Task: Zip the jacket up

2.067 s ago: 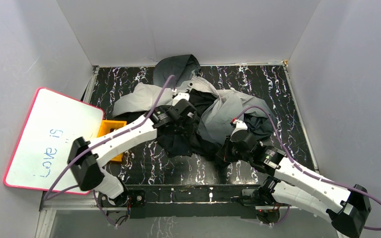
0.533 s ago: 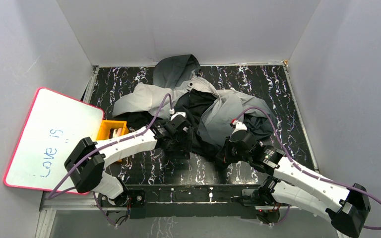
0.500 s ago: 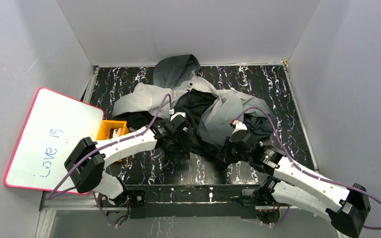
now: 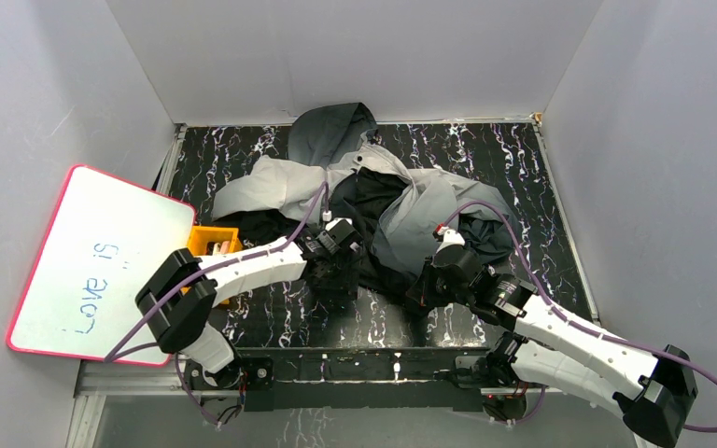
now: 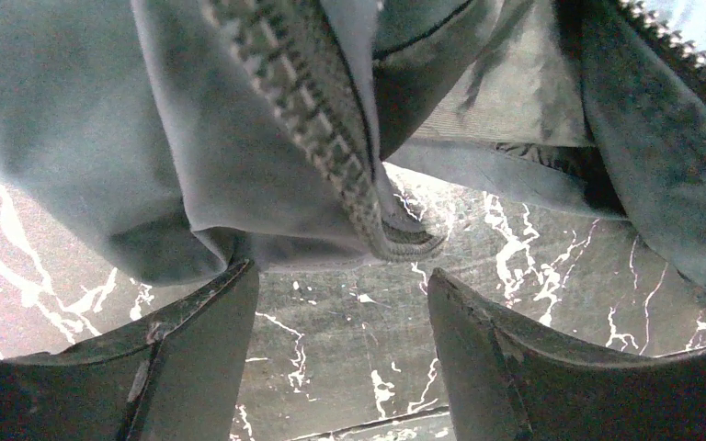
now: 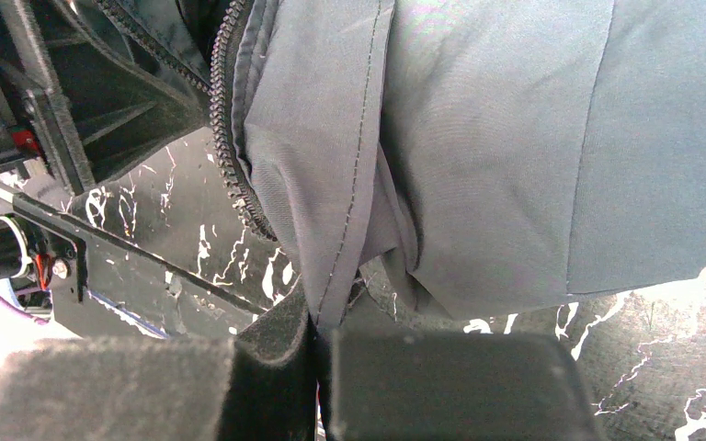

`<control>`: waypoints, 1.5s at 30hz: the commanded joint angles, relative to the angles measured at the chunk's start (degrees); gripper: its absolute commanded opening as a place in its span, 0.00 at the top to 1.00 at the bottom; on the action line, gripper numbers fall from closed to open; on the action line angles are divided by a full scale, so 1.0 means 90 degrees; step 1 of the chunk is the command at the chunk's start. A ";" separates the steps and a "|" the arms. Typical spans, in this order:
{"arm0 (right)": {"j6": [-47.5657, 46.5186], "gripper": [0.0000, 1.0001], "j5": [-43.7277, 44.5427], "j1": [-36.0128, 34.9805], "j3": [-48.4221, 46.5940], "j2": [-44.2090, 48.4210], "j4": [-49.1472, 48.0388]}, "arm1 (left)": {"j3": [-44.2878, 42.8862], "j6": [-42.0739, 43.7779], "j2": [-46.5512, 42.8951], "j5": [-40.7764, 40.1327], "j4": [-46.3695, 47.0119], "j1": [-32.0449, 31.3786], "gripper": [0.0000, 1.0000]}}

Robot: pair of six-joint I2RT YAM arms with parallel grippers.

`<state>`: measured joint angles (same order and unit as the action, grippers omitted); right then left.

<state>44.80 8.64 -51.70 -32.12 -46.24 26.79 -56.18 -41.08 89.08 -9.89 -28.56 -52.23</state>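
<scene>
Where the two arms reach in from the near edge of the desk (image 4: pixel 485 149), both hands meet the near hem of the jacket (image 4: pixel 411 201). The right hand (image 6: pixel 317 335) is pressed together and pinches a stitched front edge of the grey fabric between its pads. A row of zipper teeth (image 6: pixel 225 138) curves down just left of the pinch.

The left hand (image 5: pixel 340 276) is spread wide. Its fingers (image 5: pixel 202 322) stand on either side of a hanging zipper tape (image 5: pixel 313 119). The lower end of the tape sits in the gap, just above the marbled desk surface, and neither finger visibly touches it. A second zipper edge (image 5: pixel 689 55) with bright teeth crosses the upper right corner of the left wrist view.

To the left of the left arm, an orange bin (image 4: pixel 210 245) sits at the desk's left edge. Beside it, a pink-framed whiteboard (image 4: pixel 93 257) lies tilted.

Beyond the hands, the jacket lies crumpled across the middle of the desk, dark lining up at its centre. A light grey sleeve spreads to the far left. The hood (image 4: pixel 336 126) rests at the far edge, against the back wall.
</scene>
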 commanded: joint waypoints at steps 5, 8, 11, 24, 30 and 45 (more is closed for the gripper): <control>-0.0014 1.00 0.0009 0.0043 -0.0041 -0.0040 -0.0300 | 0.0071 0.0120 0.0357 0.0135 0.0141 0.0034 0.35; -0.0033 1.00 0.0016 0.0042 -0.0047 -0.0065 -0.0291 | 0.0046 0.0154 0.0461 0.0163 0.0208 0.0038 0.35; -0.0036 1.00 0.0026 0.0042 -0.0047 -0.0048 -0.0286 | 0.0004 0.0177 0.0575 0.0161 0.0233 0.0037 0.35; -0.0017 1.00 0.0080 0.0042 0.0067 0.0040 -0.0284 | 0.0091 0.0306 0.1167 0.0237 0.0225 0.0037 0.34; -0.0015 1.00 0.0084 0.0042 0.0078 0.0048 -0.0315 | 0.0304 0.0278 0.1414 0.0260 0.0278 0.0041 0.38; 0.0038 1.00 0.0075 0.0042 0.0146 0.0157 -0.0348 | 0.0879 0.0124 0.1538 0.0510 0.0670 0.0036 0.78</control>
<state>44.86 8.62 -51.70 -30.96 -45.69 25.78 -54.65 -38.57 96.38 -9.34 -21.02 -51.86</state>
